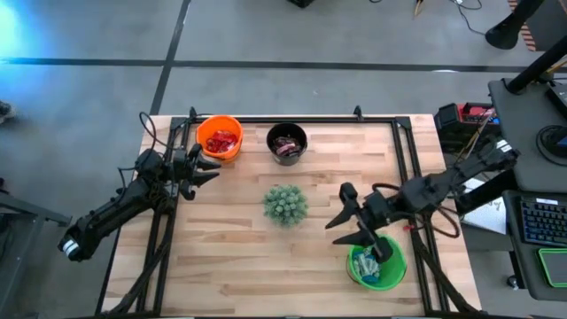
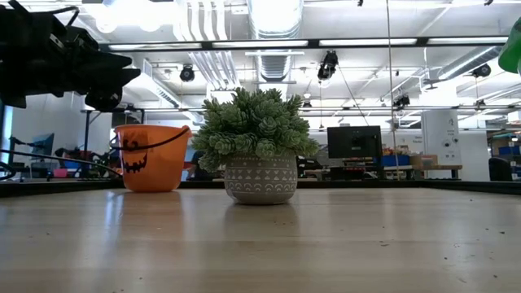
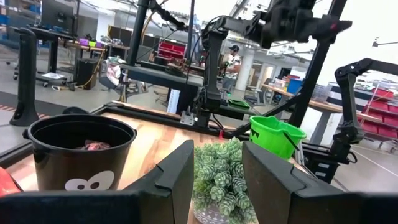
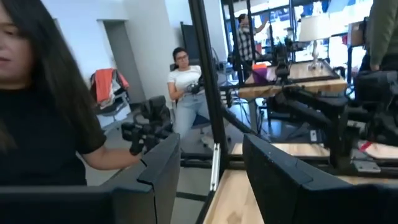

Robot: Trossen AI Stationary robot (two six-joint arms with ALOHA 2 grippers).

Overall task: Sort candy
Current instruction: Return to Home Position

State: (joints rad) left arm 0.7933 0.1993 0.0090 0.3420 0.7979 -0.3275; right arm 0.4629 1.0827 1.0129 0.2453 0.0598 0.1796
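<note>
- Showing the left gripper (image 1: 211, 170) hanging at the left edge of the table (image 1: 266, 266), just beside the orange bucket (image 1: 220, 118), jaws standing apart and gripping nothing.
- Finding red candy (image 1: 220, 140) piled inside that bucket, and maroon pieces (image 1: 286, 145) inside the black bucket (image 1: 287, 127) next to it; too jumbled for telling any long axis.
- Passing the spiky potted plant (image 1: 284, 204) at centre, with bare wood around it and no loose sweets visible.
- Reaching the right gripper (image 1: 344, 230), jaws part open and empty, near the rim of the green bucket (image 1: 400, 261) containing light blue candy (image 1: 365, 266).
- Judging the sorting finished; seeing open room for drawing each arm outward, away from the plant and the bucket rims.
</note>
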